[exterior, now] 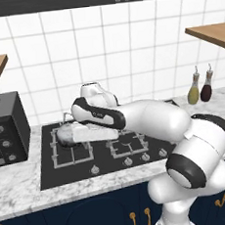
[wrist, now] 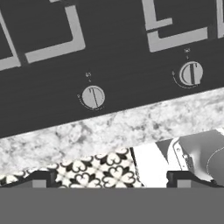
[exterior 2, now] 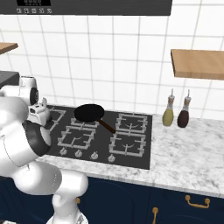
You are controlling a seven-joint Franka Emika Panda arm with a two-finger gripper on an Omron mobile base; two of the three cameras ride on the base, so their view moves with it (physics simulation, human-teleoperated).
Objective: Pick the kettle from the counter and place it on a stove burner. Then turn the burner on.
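The kettle sits on the left burner grate of the cooktop, partly hidden behind the arm. The gripper is wide open and empty, looking down at two knobs and the counter edge

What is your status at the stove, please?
Fingers open, empty, above front knobs. Kettle on left burner. Pan on rear grate.
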